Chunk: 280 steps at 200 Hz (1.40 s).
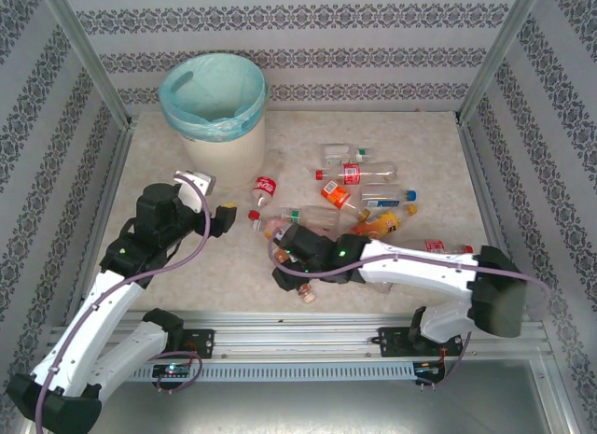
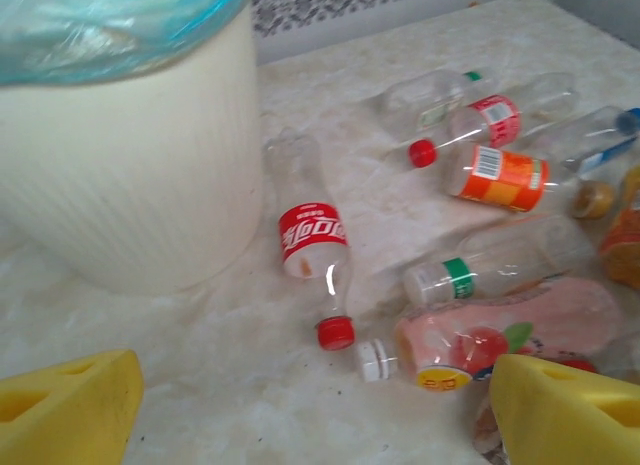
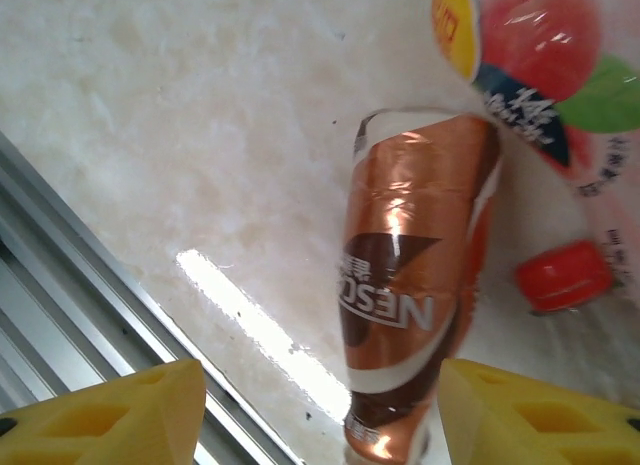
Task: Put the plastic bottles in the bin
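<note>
Roughly ten plastic bottles (image 1: 350, 175) lay on the surface (image 1: 420, 140) beside the bin (image 1: 224, 152), none visibly inside, so the job looked barely begun. Right jaws hovered above a brown bottle (image 3: 400, 285), not yet pinching; left jaws gaped, empty.

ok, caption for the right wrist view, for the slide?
Right gripper above a brown Nescafe bottle lying on the table, jaws not yet closed on it, a pink bottle beside.
</note>
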{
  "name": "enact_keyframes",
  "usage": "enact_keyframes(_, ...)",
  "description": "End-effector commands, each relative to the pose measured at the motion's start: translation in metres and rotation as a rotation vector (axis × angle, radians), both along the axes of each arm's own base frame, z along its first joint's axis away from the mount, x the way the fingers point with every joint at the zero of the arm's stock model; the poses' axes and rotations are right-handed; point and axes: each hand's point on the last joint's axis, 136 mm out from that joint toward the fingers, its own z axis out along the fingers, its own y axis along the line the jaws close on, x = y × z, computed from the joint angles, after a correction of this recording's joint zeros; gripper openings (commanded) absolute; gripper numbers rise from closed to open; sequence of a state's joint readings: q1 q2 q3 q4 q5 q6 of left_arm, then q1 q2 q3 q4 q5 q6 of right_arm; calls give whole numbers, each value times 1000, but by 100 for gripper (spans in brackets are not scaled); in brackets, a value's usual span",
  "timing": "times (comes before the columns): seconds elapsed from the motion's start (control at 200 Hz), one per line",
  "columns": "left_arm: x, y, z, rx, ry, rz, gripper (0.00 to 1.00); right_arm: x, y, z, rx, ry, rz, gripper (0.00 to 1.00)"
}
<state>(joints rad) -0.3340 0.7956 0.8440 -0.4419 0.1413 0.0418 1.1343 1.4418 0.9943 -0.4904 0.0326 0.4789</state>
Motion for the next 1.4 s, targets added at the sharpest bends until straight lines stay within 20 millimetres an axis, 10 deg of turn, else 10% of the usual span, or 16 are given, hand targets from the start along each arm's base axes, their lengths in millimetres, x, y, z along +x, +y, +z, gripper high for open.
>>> enact_keyframes(0.0, 13, 12, 1, -28, -3, 125, 89, 7, 7, -4, -30, 7, -66, 63)
enact_keyframes(1.074, 12, 44, -1, 14, -80, 282, 91, 10, 2, -82, -276, 75, -107, 64)
enact_keyframes(1.394, 7, 45, 20, -6, -124, 278, 92, 6, 7, -59, -217, 60, -73, 50)
